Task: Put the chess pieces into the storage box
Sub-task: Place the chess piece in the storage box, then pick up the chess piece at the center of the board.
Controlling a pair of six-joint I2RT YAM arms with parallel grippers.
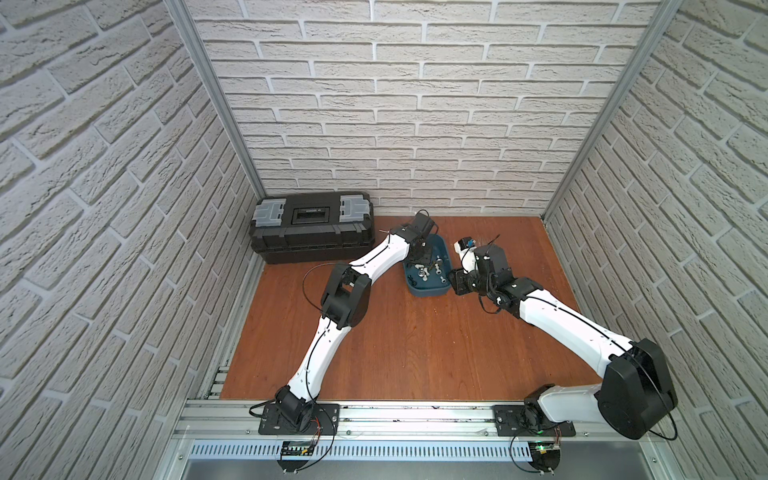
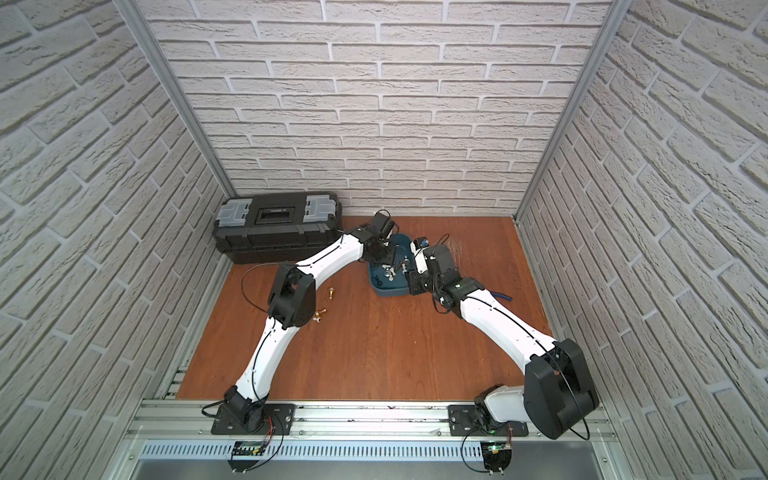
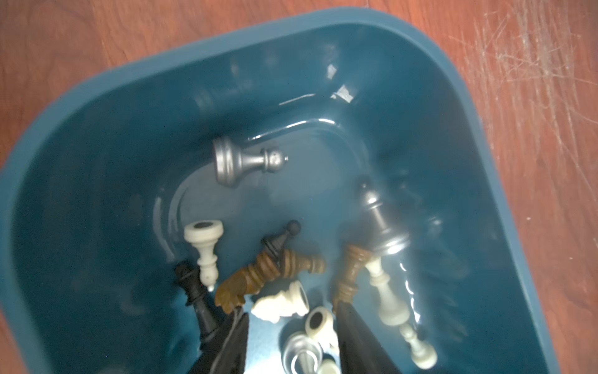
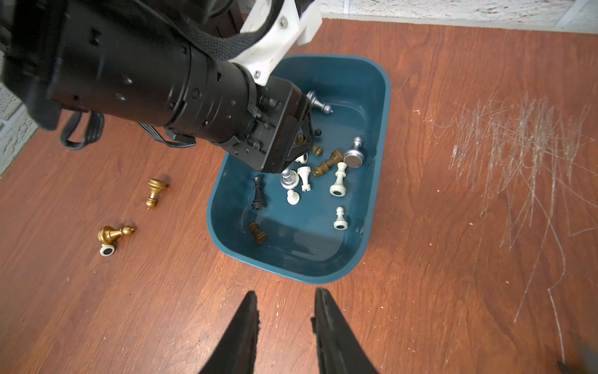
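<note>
Roughly mid-frame in both top views, the storage box (image 1: 428, 293) (image 2: 388, 293) sits on the table (image 1: 415, 353) with the left gripper (image 1: 419, 262) down inside it. From the left wrist, that gripper's jaws stand spread with nothing pinched, chess pieces (image 3: 246, 160) lying loose on the box floor beneath. From the right wrist, the right gripper (image 4: 285, 291) is likewise spread and empty just outside the box, while two gold pieces (image 4: 154, 192) and a white piece (image 4: 107, 250) lie on the wood outside it.

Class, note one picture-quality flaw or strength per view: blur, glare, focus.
In both top views the storage box is tiny, its contents barely resolved. Left wrist view: chess pieces smeared by blur, glare streaks on the box floor. Right wrist view: sharp, evenly lit.
</note>
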